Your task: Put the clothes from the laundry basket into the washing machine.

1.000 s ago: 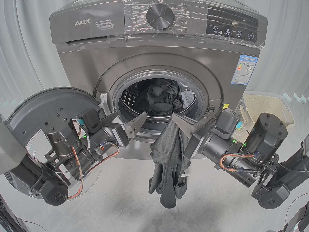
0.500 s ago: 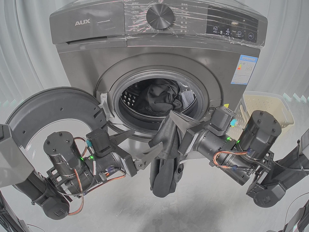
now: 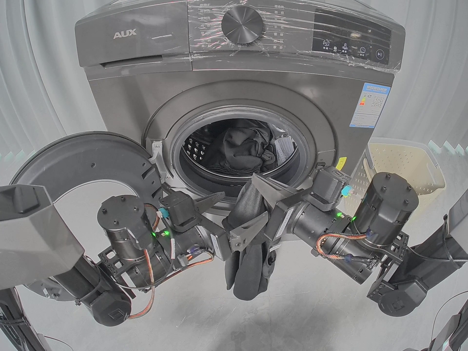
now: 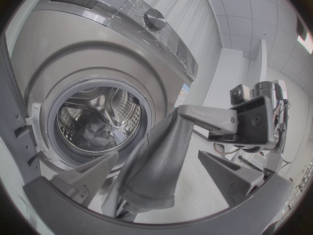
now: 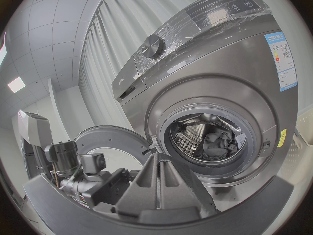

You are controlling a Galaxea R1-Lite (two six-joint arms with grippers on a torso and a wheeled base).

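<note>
Left gripper [image 3: 245, 204] has swung in from the open door [image 3: 83, 157] to the hanging dark garment [image 3: 248, 264].
The washing machine [image 3: 234, 88] stands with dark clothes [image 3: 241, 149] heaped in its drum, the laundry basket [image 3: 409, 157] just beside it on the right. Below the drum mouth the garment dangles, pinched in the right gripper [image 3: 256, 179]'s closed tips; the left gripper gapes wide, one finger either side of the cloth.
</note>
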